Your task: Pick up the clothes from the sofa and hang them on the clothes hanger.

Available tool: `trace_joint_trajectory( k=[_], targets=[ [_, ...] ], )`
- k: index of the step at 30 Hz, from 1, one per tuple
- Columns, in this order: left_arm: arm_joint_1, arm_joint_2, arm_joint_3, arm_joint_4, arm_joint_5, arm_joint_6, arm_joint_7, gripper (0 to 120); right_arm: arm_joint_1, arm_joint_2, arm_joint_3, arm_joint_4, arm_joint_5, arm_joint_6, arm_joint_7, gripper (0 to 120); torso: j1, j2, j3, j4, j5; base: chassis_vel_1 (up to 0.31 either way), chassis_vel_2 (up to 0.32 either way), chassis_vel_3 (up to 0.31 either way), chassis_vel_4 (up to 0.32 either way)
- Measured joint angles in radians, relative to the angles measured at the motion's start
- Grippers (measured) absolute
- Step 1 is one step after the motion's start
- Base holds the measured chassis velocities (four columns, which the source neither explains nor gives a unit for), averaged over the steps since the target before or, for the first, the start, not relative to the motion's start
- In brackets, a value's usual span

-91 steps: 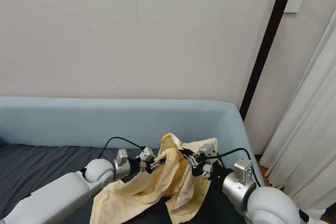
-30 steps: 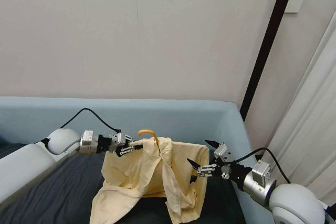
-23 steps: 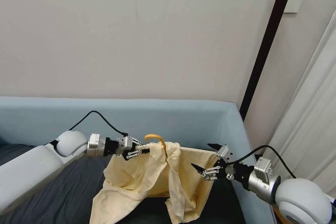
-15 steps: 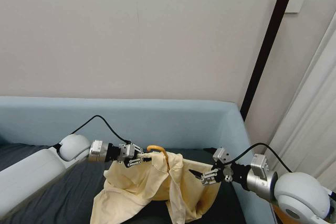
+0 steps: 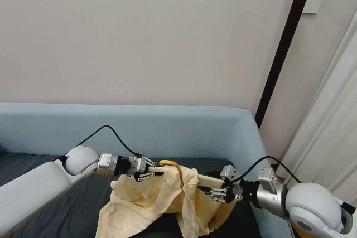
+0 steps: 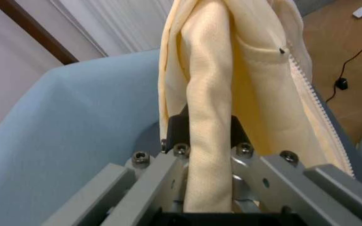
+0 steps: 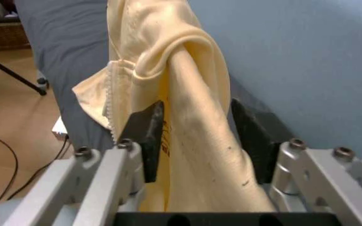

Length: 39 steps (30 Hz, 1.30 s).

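My left gripper (image 5: 146, 172) is clamped on one fabric-wrapped shoulder of the pale yellow zip jacket (image 5: 159, 204), my right gripper (image 5: 218, 193) is closing on the other shoulder between its pads, a yellow hanger hook (image 5: 169, 163) pokes up between them, and the hem rests on the light blue sofa (image 5: 184, 129).

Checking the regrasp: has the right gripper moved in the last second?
Yes. The right gripper has dropped lower against the sofa backrest, down onto the yellow shirt.
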Motion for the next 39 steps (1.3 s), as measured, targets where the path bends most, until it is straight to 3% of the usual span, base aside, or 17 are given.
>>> trace_joint_trajectory(
  k=[10,19,23,26,28,31,39],
  targets=[
    [0.006,0.003,-0.001,-0.002,0.003,-0.001,-0.027,1,-0.035,0.002,0.008,0.013,-0.018,0.011,-0.005,9,0.000,0.000,0.000,-0.0001,0.0001,0.000,0.000,0.000,0.000],
    [0.014,0.011,0.004,-0.016,0.032,-0.016,-0.098,3,-0.106,0.003,0.066,0.022,-0.052,0.046,-0.007,9,0.000,0.000,0.000,-0.0002,0.0001,0.000,0.000,0.000,0.000],
    [0.017,0.023,0.003,-0.019,0.046,-0.020,-0.158,15,-0.116,0.008,0.084,0.014,-0.079,0.068,-0.006,8,0.000,0.000,0.000,-0.0001,0.0001,0.000,0.000,0.000,0.000],
    [0.024,0.054,-0.004,-0.040,0.048,-0.031,-0.266,30,-0.125,0.016,0.110,0.010,-0.097,0.089,0.004,8,0.000,0.000,0.000,0.0000,0.0000,0.000,0.000,0.000,0.000],
    [0.025,0.063,-0.008,-0.044,0.048,-0.034,-0.284,33,-0.126,0.018,0.116,0.010,-0.099,0.092,0.006,8,0.000,0.000,0.000,0.0000,0.0000,0.000,0.000,0.000,0.000],
    [0.036,0.088,-0.021,-0.058,0.044,-0.052,-0.356,49,-0.131,0.026,0.136,0.005,-0.111,0.105,0.013,8,0.000,0.000,0.000,0.0001,0.0001,0.000,0.000,0.000,0.000],
    [0.098,0.115,-0.075,-0.077,0.024,-0.084,-0.484,74,-0.143,0.049,0.174,-0.006,-0.110,0.126,0.034,8,0.000,0.000,0.000,0.0000,0.0001,0.000,0.000,0.000,0.000]
  ],
)
